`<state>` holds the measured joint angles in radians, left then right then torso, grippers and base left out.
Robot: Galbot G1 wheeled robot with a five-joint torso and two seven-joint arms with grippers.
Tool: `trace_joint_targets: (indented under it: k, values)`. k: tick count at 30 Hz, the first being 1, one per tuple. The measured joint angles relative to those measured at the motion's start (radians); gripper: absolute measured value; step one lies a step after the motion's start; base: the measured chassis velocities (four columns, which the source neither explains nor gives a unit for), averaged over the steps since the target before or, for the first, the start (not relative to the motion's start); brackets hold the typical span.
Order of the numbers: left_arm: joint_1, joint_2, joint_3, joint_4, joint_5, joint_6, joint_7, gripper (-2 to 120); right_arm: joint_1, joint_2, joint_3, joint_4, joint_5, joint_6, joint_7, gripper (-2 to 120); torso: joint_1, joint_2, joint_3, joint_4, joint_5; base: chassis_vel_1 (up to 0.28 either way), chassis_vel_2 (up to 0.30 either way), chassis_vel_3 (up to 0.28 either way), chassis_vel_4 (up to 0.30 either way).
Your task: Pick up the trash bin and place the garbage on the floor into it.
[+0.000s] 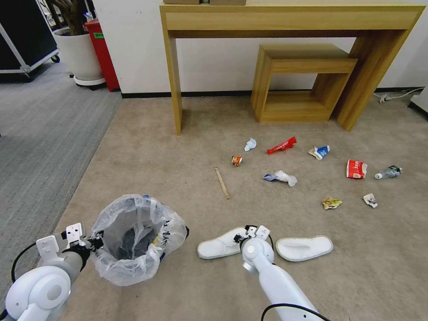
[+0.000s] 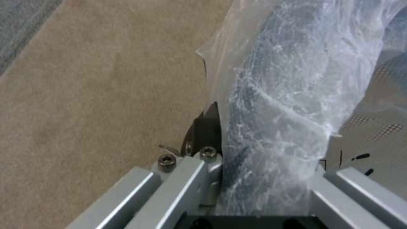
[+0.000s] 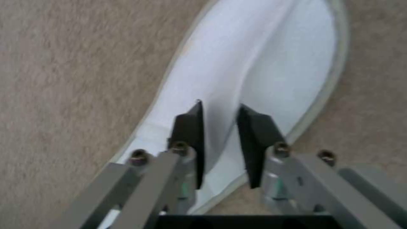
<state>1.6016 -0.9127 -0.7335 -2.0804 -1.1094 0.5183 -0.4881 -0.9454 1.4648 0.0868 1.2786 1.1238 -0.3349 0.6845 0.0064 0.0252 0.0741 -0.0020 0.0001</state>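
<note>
The trash bin [image 1: 117, 268], with a crinkled white bag liner, stands on the beige floor [image 1: 156, 147] at lower left. My left gripper [image 1: 96, 240] is shut on its bag-covered rim [image 2: 275, 111]; one black finger [image 2: 208, 127] shows outside the rim. My right gripper [image 1: 244, 235] [image 3: 220, 111] is partly open around a fold of the left white slipper [image 1: 218, 247] [image 3: 263, 63]. The other slipper [image 1: 304, 247] lies beside it. Farther off lie a wooden stick [image 1: 222, 183], a red wrapper [image 1: 281, 145], a blue-white carton [image 1: 319, 152], tissues [image 1: 281, 177], a yellow wrapper [image 1: 331, 203] and a clear bottle [image 1: 389, 172].
A wooden desk [image 1: 174, 67] and a low wooden stool [image 1: 303, 67] stand against the far wall. Grey carpet [image 1: 40, 133] begins on the left, with a white planter [image 1: 80, 53] and a red container [image 1: 102, 49] behind it. A cable [image 1: 397, 95] lies at far right.
</note>
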Motion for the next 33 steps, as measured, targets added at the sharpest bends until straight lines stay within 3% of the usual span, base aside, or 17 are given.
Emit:
trace_joint_targets:
  k: [7,11,13,19,22,33]
  values:
    - [-0.003,-0.002,0.001,0.002,0.0,0.0,0.0,0,0.008,0.016,-0.003,-0.012,-0.001,0.0,0.004,48,0.0,0.0,0.0,0.0,0.0,0.0,0.0,0.0,0.0]
    - [-0.01,-0.003,0.006,0.005,-0.001,0.0,0.0,0,0.016,0.025,-0.004,-0.04,0.0,0.002,0.009,69,0.0,0.0,0.0,-0.0001,0.0,0.0,0.0,0.0,0.0]
    - [-0.01,-0.005,0.009,0.005,-0.001,0.0,0.0,0,0.019,0.029,-0.004,-0.05,-0.002,0.006,0.009,72,0.0,0.0,0.0,-0.0001,0.0,0.0,0.0,0.0,0.0]
    - [-0.009,-0.01,0.014,0.003,0.0,0.0,0.0,0,0.021,0.039,-0.009,-0.066,-0.013,0.014,0.006,54,0.0,0.0,0.0,-0.0001,0.0,0.0,0.0,0.0,0.0]
    - [-0.008,-0.013,0.014,0.0,0.001,-0.001,0.0,0,0.019,0.041,-0.016,-0.065,-0.019,0.016,0.004,39,0.0,0.0,0.0,-0.0001,0.0,0.0,0.0,0.0,0.0]
    - [0.005,-0.016,0.009,-0.013,0.008,-0.005,0.003,0,0.011,0.038,-0.026,-0.063,-0.043,0.027,-0.008,1,0.0,0.0,0.0,-0.0001,0.0,0.0,0.0,0.0,0.0]
